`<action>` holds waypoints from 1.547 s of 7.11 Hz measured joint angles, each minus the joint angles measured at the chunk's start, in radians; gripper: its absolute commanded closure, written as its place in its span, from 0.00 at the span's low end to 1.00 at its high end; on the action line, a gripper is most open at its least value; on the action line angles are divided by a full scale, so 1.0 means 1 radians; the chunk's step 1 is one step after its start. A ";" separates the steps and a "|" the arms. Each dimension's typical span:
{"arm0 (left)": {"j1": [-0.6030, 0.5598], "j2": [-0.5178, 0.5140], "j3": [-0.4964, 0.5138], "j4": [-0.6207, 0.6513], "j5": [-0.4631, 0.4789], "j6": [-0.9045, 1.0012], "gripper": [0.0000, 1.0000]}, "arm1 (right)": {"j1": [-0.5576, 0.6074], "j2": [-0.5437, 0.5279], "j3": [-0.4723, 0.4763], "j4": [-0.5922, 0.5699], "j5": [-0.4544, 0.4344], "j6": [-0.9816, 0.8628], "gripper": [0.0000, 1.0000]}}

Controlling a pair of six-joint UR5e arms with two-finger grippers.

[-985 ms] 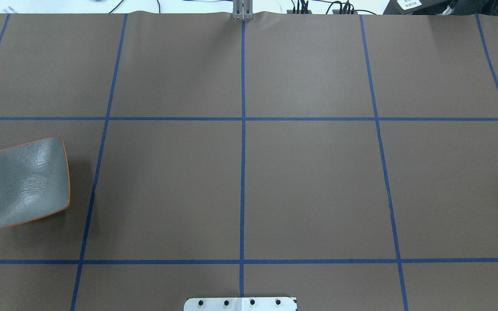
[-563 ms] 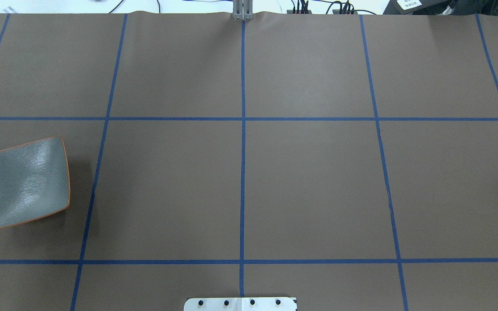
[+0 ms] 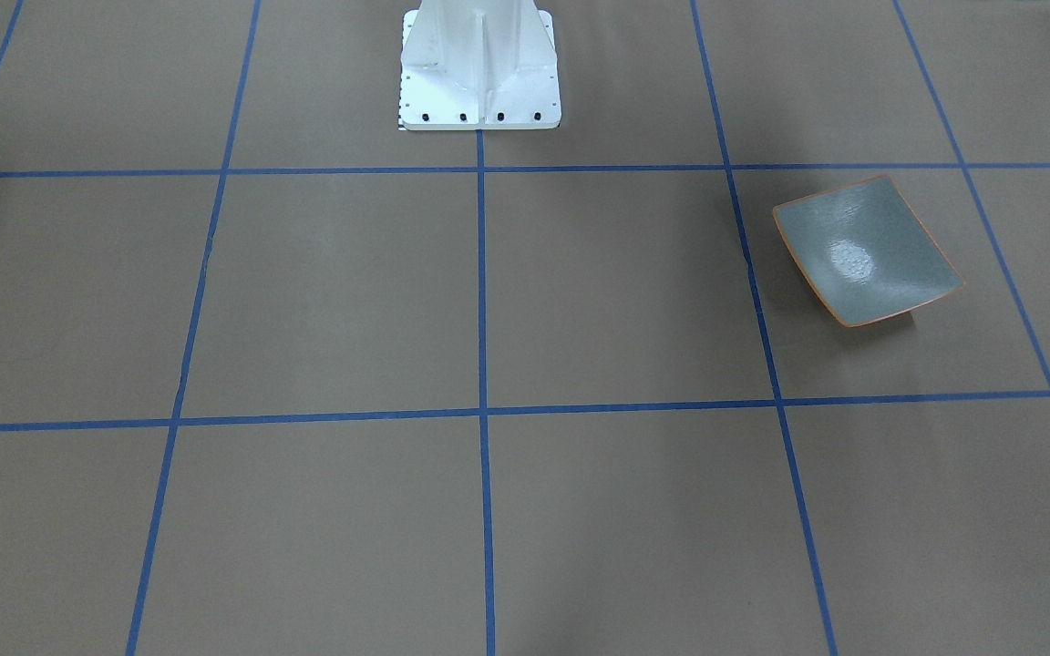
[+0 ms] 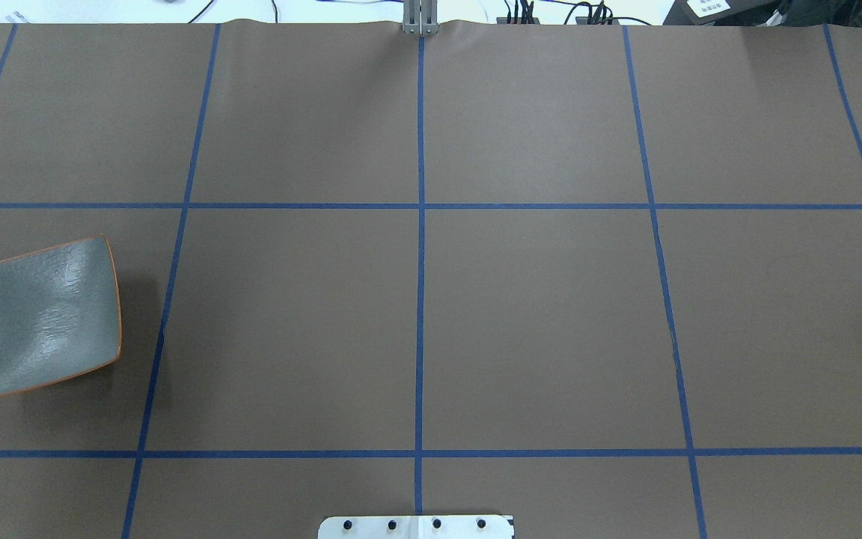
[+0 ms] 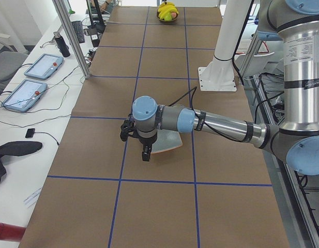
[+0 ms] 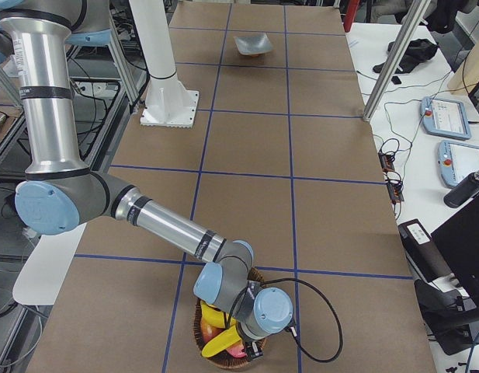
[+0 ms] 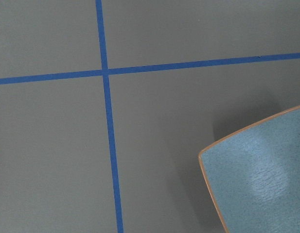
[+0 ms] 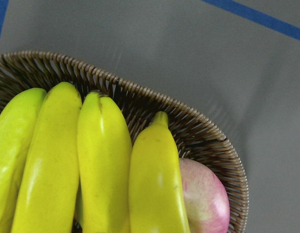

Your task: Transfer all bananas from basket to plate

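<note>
Nothing shifts overhead since a second ago: plate [image 4: 42,318] stays at the mid-left edge. Left-end view: left gripper [image 5: 144,151] hangs just beside the plate; its jaw gap cannot be told. Right-end view: right gripper [image 6: 247,348] sits low over basket [image 6: 202,330], bottom centre; its jaws likewise unreadable. Right wrist view: four bananas [image 8: 103,165] lie side by side in the basket, against a pink fruit [image 8: 204,196].

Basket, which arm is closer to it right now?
Right. The right arm hangs directly over the basket at the table's end on the robot's right; the left arm is at the opposite end, by the plate.
</note>
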 measured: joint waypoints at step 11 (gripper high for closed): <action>-0.002 0.011 -0.017 0.000 -0.019 0.001 0.00 | 0.010 0.036 0.029 -0.038 0.038 -0.012 1.00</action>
